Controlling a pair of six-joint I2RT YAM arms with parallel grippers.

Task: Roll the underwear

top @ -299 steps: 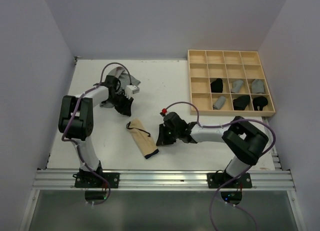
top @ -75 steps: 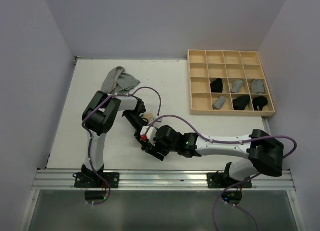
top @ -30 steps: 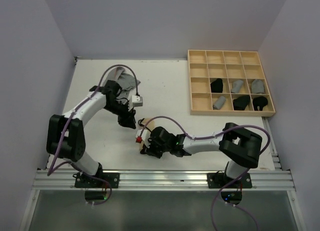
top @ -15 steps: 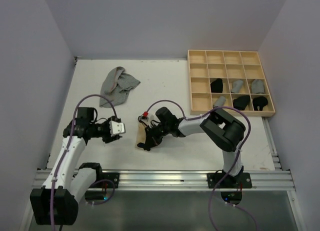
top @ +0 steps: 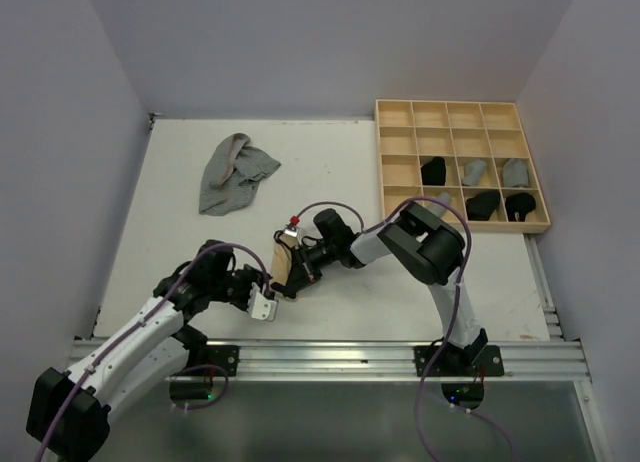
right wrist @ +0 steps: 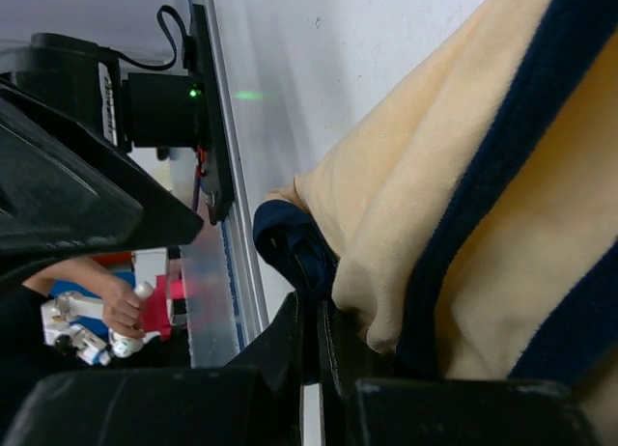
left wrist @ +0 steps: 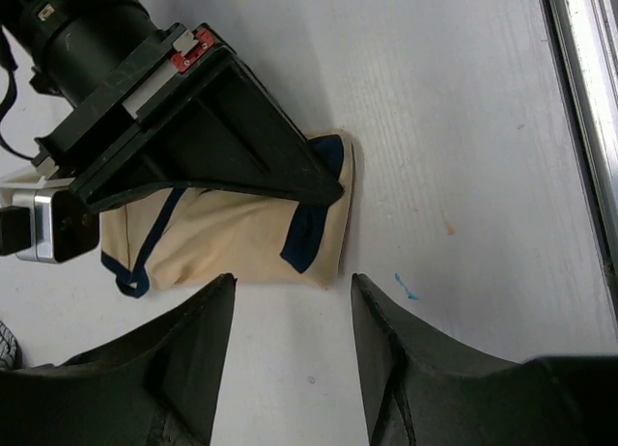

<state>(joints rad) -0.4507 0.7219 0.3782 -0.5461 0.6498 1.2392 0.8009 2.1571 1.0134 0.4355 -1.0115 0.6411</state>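
Note:
The tan underwear [top: 282, 262] with navy trim lies in a loose fold on the white table, front centre. My right gripper [top: 297, 274] is shut on its navy trimmed edge. The right wrist view shows that edge pinched at the fingertips of my right gripper [right wrist: 314, 306], with the tan underwear [right wrist: 463, 205] bunched above. My left gripper [left wrist: 293, 284] is open just short of the near edge of the tan underwear [left wrist: 222, 238], with only bare table between its fingers. It is apart from the cloth and faces the right gripper [left wrist: 326, 187]. A grey underwear piece [top: 235, 170] lies crumpled at the back left.
A pale wooden grid tray [top: 380, 162] stands at the back right and holds several rolled black and grey pieces [top: 433, 169]. The metal rail [left wrist: 579, 98] runs along the table's near edge, close beside my left gripper. Pale walls stand on three sides.
My left arm has swung from the left side to the tan underwear's near edge, and its jaws have opened wider. The right gripper has kept hold and drawn the cloth slightly back.

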